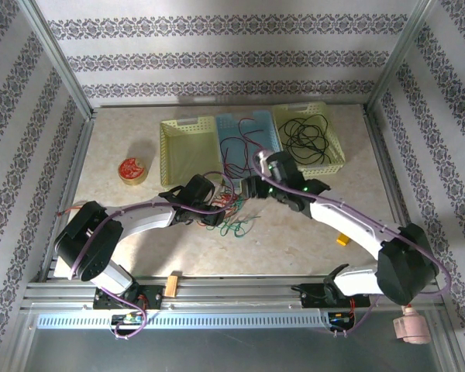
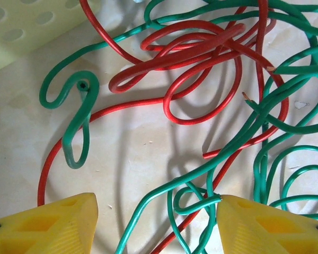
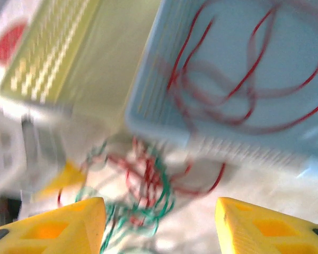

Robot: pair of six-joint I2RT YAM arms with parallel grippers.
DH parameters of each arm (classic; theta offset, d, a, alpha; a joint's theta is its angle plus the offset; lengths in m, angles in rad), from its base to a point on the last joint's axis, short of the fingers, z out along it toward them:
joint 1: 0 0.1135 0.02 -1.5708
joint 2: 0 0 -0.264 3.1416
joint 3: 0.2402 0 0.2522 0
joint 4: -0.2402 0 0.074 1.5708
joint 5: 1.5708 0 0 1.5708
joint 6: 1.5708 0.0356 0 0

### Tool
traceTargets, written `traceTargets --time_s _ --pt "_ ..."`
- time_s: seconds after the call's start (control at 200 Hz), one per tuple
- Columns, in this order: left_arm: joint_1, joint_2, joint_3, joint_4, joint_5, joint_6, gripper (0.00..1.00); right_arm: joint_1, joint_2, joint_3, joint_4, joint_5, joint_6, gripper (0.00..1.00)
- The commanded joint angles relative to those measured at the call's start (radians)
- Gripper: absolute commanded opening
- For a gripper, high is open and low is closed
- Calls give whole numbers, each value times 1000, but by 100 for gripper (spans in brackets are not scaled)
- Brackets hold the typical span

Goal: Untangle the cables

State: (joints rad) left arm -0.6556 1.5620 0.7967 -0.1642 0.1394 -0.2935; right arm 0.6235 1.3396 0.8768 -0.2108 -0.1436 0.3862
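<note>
A tangle of red and green cables (image 1: 231, 215) lies on the table in front of the baskets. My left gripper (image 1: 215, 213) hovers low over it, open. In the left wrist view, green strands (image 2: 201, 174) and a red strand (image 2: 201, 100) run between its yellow fingers (image 2: 53, 227), and a green cable end touches the right finger (image 2: 265, 225). My right gripper (image 1: 252, 186) is open just behind the tangle (image 3: 148, 185), with nothing held; its view is blurred. More red cables (image 3: 254, 79) lie in the blue basket (image 1: 265, 128), and black cables (image 1: 306, 133) in the right basket.
Three baskets stand in a row at the back: a yellow-green one (image 1: 170, 151) at the left, the blue one in the middle, another yellow-green one (image 1: 335, 143) at the right. A round red tin (image 1: 132, 170) sits at the left. A small orange piece (image 1: 342, 239) lies by the right arm.
</note>
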Motion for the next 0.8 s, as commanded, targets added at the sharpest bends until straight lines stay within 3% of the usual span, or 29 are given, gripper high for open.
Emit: traceTargets --time_s 0.0,0.28,0.525,0.795 --pt "-3 -25 -7 29 -29 -16 61 40 44 -13 -30 -97 -23 56" --pt "11 -138 -68 70 -78 -55 59 30 141 43 -28 -84 -23 52" --pt "110 -277 -171 132 -58 -163 60 37 262 141 -43 -105 -20 51" --pt "159 -279 -189 101 -38 -188 60 48 390 192 -127 -115 -50 43"
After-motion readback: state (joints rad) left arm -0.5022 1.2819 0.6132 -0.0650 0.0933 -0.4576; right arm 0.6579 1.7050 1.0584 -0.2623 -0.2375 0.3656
